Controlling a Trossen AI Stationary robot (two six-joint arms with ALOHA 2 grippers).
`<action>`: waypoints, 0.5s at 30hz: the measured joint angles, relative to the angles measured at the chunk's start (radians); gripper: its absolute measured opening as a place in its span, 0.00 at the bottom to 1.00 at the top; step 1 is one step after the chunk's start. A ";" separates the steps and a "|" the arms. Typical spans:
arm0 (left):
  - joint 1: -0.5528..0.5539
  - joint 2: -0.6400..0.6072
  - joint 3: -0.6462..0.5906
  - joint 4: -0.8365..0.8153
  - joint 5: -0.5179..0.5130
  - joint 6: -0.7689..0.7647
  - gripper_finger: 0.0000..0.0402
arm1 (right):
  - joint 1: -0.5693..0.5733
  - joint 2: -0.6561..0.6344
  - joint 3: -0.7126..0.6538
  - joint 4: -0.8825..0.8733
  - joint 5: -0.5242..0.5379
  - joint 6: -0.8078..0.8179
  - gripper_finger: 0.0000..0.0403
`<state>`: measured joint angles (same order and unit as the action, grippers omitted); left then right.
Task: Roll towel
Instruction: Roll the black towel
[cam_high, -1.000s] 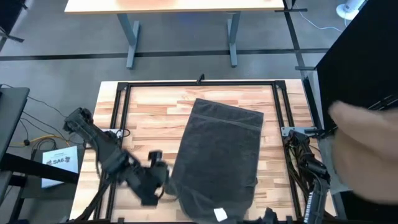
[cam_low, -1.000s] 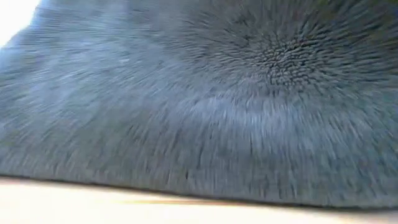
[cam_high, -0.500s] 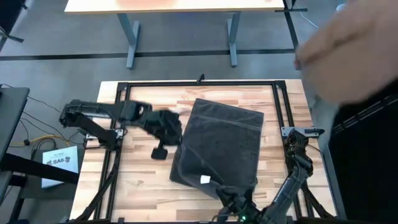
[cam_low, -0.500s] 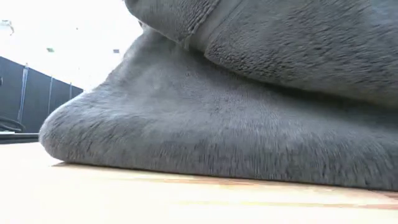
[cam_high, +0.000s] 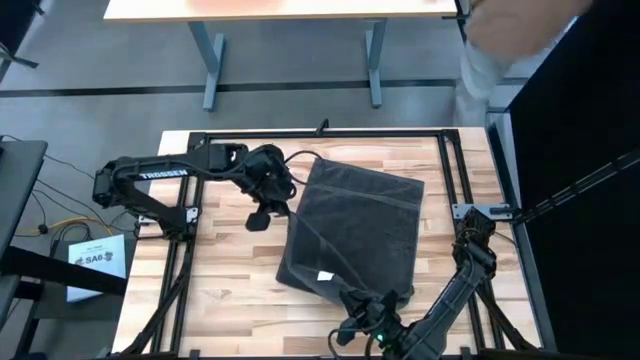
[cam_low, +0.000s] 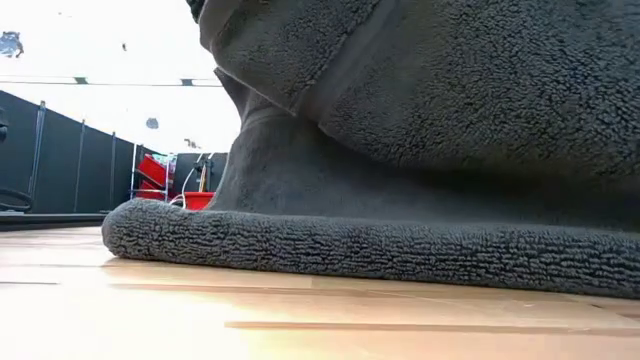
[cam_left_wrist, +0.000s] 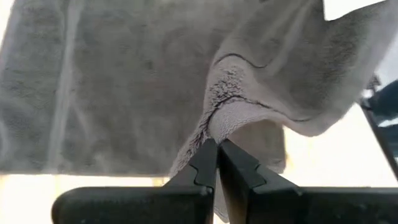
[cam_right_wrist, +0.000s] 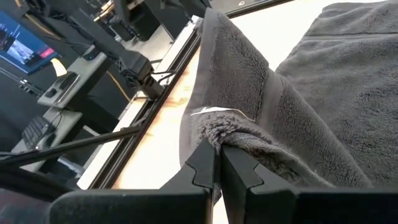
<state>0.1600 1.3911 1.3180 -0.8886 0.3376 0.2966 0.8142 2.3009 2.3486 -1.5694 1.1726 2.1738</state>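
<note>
1. The left tool (cam_high: 268, 190) sits over the left half of the wooden surface (cam_high: 225, 290), just beside the towel's left edge. In the left wrist view its fingers (cam_left_wrist: 205, 163) are clenched on a bunched fold of the cloth, and the pinched cloth rises above them.
2. Under the left arm, a black frame rail (cam_high: 190, 215) runs along the surface's left side, with cables next to it. A white paper (cam_high: 95, 262) lies off the surface's left edge.
3. The towel (cam_high: 365, 225), dark grey terry, lies at the middle of the surface, tilted, with its far end flat. Its near end is folded back over itself, and a small white tag (cam_high: 325, 276) shows on that fold. In the low view the towel (cam_low: 420, 160) fills most of the picture, a hemmed edge resting on the wood and a fold lifted above it.
4. The right tool (cam_high: 362, 312) is at the surface's near edge, at the towel's near right corner. The right wrist view shows its fingers (cam_right_wrist: 204, 163) clamped tight on the towel's hem next to the tag.
5. A blurred person (cam_high: 520, 35) stands beyond the far right corner.
</note>
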 joint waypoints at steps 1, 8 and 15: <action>0.001 0.000 -0.008 0.022 -0.001 0.006 0.00 | -0.003 0.000 0.000 0.000 0.000 0.000 0.00; 0.035 0.009 -0.020 0.070 -0.001 0.013 0.00 | -0.003 0.000 0.000 0.005 0.000 0.000 0.00; 0.123 0.018 -0.054 0.113 0.004 0.014 0.14 | -0.027 0.000 0.000 0.002 0.000 -0.006 0.00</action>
<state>0.2834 1.4090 1.2638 -0.7757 0.3420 0.3108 0.7876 2.3009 2.3486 -1.5675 1.1725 2.1675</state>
